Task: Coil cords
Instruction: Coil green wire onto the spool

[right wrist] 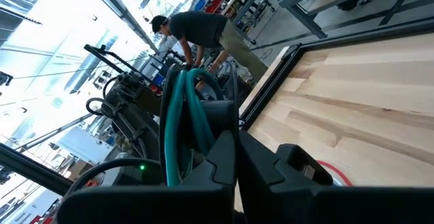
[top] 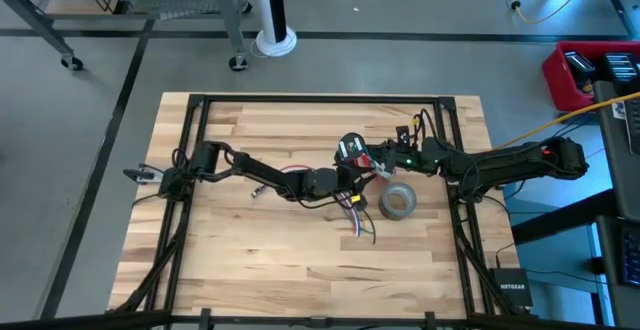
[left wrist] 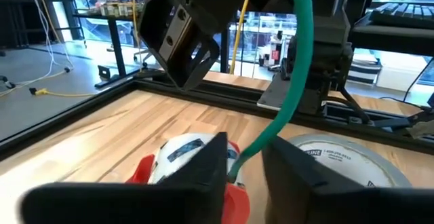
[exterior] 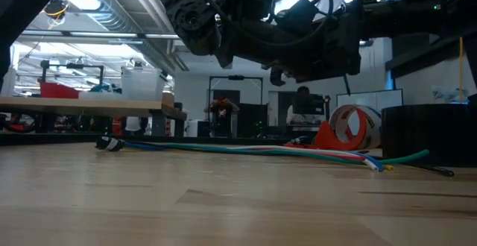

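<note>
Both grippers meet near the table's centre from above — left gripper (top: 352, 177) beside the grey tape roll (top: 397, 201), right gripper (top: 385, 160) just behind. Low view: multicoloured cords (exterior: 253, 150) lie along the wood. Left wrist: fingers apart around a green wire (left wrist: 288, 95). Right wrist: fingers (right wrist: 227, 159) clamped on looped green wire (right wrist: 186, 125).

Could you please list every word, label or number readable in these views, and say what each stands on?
"NETGEAR": on the black box at the table's near right corner, high view.
"...LINE": end of a word on the grey tape roll's inner label, left wrist view; the smaller print beside it is too blurred to read.
Printing on the red-and-white piece: unreadable.
</note>
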{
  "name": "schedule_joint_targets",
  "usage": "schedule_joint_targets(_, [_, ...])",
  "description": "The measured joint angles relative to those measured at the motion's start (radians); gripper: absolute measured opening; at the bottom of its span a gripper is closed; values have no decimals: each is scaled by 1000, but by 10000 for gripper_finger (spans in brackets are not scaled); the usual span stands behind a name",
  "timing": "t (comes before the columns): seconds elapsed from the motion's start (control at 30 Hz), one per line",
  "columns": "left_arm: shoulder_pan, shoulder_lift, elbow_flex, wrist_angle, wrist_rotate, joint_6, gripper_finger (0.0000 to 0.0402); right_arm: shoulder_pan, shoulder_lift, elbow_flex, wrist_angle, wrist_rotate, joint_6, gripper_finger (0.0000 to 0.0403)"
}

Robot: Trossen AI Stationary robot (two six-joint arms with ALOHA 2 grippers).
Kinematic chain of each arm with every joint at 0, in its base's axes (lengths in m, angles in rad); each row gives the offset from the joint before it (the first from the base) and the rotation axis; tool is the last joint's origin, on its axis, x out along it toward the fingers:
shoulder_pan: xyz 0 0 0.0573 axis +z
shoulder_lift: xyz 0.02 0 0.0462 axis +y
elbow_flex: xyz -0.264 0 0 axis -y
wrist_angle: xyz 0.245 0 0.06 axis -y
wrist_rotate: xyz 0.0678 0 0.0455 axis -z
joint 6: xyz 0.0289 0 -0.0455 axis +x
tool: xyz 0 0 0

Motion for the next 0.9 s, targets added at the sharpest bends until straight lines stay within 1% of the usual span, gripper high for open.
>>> schedule_joint_targets(0.13, [0,0,0,2,0,0,18,0,0,0,0,0,0,5])
schedule_joint_targets(0.17, [0,0,0,1,0,-2,11,0,0,0,0,0,0,5])
schedule_joint_targets(0.23, [-1,0,0,0,-4,-24,10,0,0,0,0,0,0,5])
schedule_joint_targets(0.3, [-5,0,0,-12,-33,-49,10,0,0,0,0,0,0,5])
schedule_joint_targets(0.47, [-25,0,0,-89,-138,-136,4,0,0,0,-1,-2,0,5])
schedule_joint_targets(0.53, [-43,-2,0,-138,-197,-172,3,0,0,0,-1,-19,0,5])
schedule_joint_targets(0.6, [-64,-14,-2,-221,-294,-202,3,0,0,0,-3,-39,0,5])
schedule_joint_targets(0.7, [-94,-65,-3,-404,-437,-264,2,0,0,0,-9,-64,0,5])
schedule_joint_targets(0.83, [-125,-163,-2,-721,-535,-386,1,0,0,0,-15,-65,-1,5])
schedule_joint_targets(0.9, [-134,-205,-2,-867,-551,-452,1,0,0,0,-19,-65,-4,5])
